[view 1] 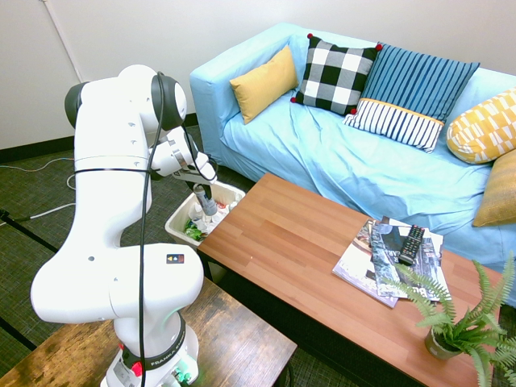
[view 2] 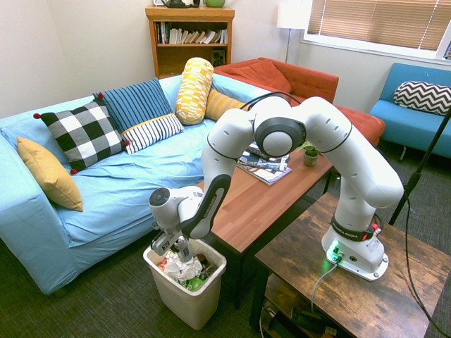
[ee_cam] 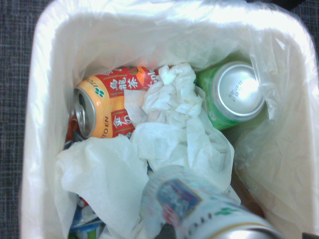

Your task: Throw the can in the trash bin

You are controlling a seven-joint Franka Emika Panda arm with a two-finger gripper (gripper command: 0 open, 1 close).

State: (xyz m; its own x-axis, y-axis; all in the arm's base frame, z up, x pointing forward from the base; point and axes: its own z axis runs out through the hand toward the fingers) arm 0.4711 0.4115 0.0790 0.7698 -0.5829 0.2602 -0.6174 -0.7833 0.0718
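1. End effector [view 1: 205,203] hangs right over the bin [view 1: 179,222], clenched on the can [view 1: 208,201]; can upright betw. the fingers, not yet dropped.
2. Second ext. view: end effector [view 2: 177,248] sits just above the litter, inside the rim line of the bin [view 2: 190,303]; can itself hard to make out there.
3. Wrist view: can [ee_cam: 199,209] rises from the bottom edge, blurred, silver body w/ blue/green print, over the open bin [ee_cam: 40,74].
4. Bin stands on the floor just beside the short end of the long wooden bench [view 1: 314,258], betw. it & the blue sofa [view 1: 339,153].
5. Bin has a clear liner; inside: orange can [ee_cam: 102,107] on its side, green can [ee_cam: 234,94] top facing cam, crumpled white tissue [ee_cam: 169,129] betw. & over them.
6. On the bench, far end: magazines [view 1: 379,262] w/ a remote [view 1: 411,243] on top, potted fern [view 1: 463,318] at the corner.
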